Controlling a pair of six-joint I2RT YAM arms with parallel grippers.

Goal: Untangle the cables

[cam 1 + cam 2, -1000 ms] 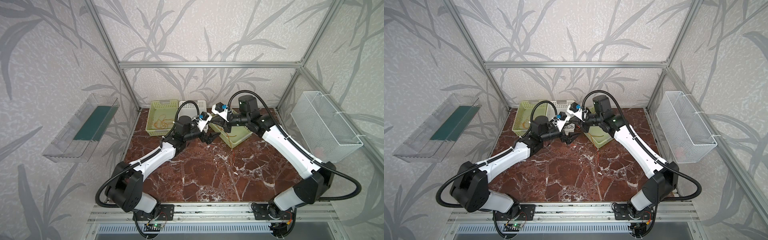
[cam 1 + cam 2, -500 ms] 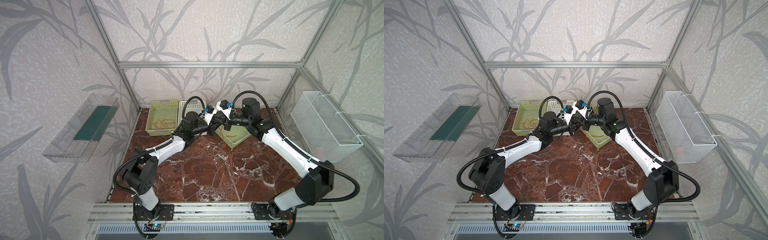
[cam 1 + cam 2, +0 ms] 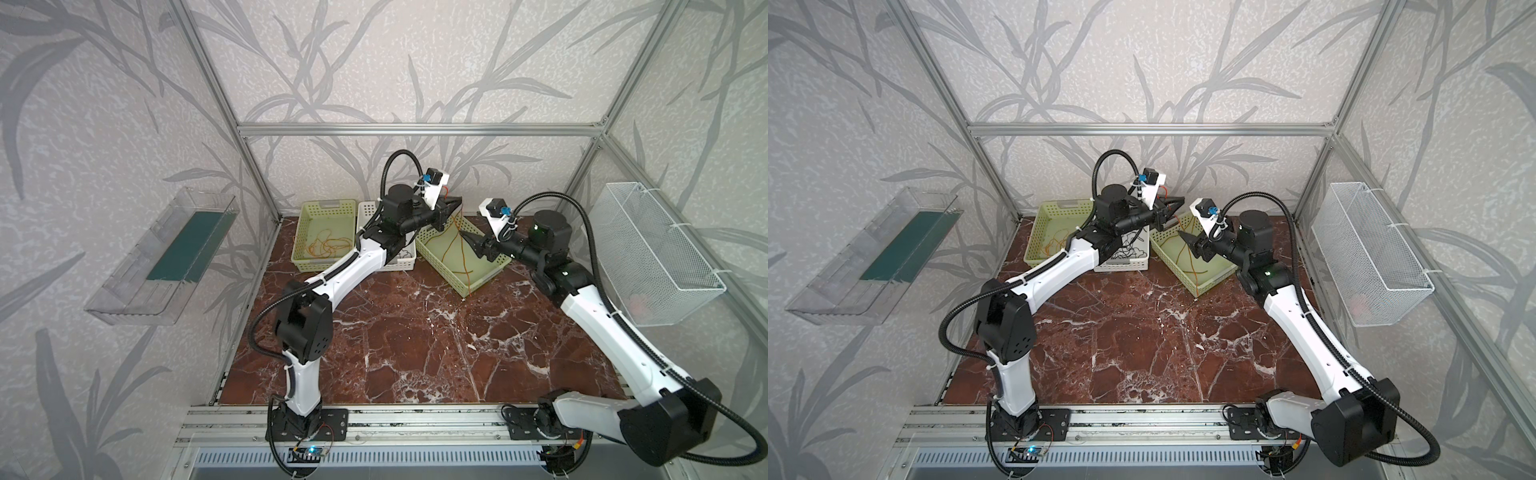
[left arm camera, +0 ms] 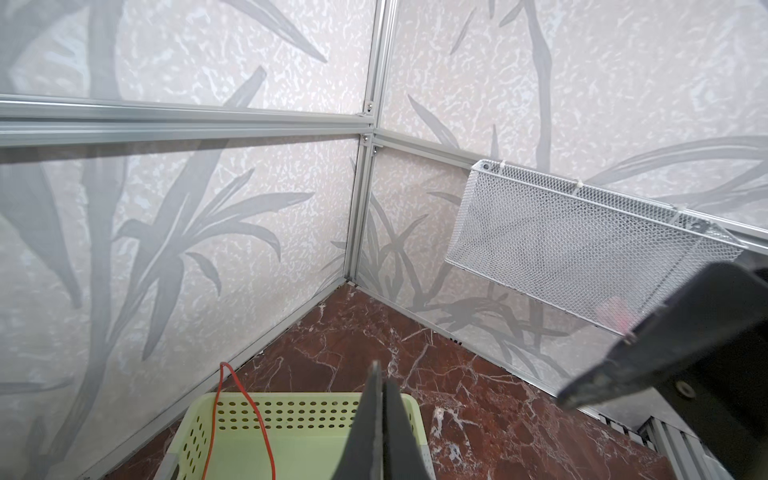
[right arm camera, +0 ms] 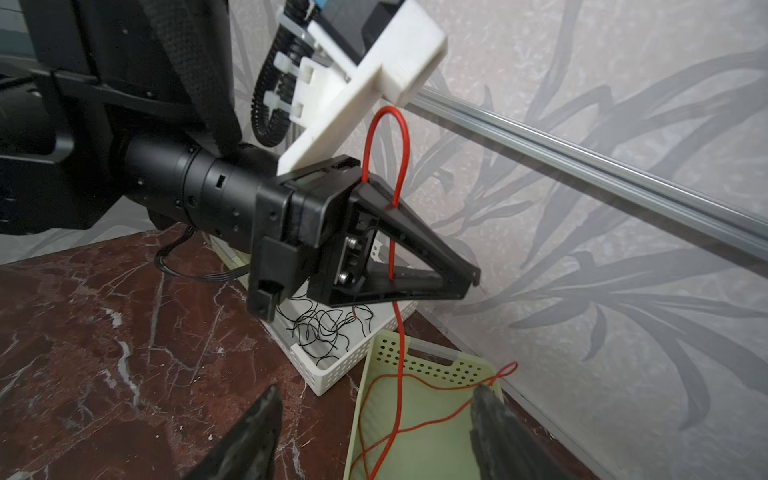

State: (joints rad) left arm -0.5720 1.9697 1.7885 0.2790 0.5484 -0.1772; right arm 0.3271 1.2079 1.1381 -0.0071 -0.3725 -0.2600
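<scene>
Back right of the worktop (image 3: 415, 332): both arms meet over a green basket (image 5: 432, 368) set askew near the back edge.
Red cable (image 5: 400, 353): hangs nearly straight up-and-down from the left claw into that basket, with slack coils on the basket floor.
Left claw (image 5: 475, 276): raised above the basket, fingers pressed together. The cable loops over them and drops through the finger frame; pinched or merely draped, I can't tell.
Right claw (image 5: 376, 390): lower, fingers spread wide, gripping nothing. The hanging strand is dead ahead, in line with the gap.
Nearer arm: the left carries the cable, the right is just beside it.
Next move, my guess: the right closes lower on the strand.
Other cables: black cables (image 5: 324, 328) in the white basket (image 5: 332, 376), orange cables (image 3: 324, 249) in another green basket (image 3: 328, 204).
</scene>
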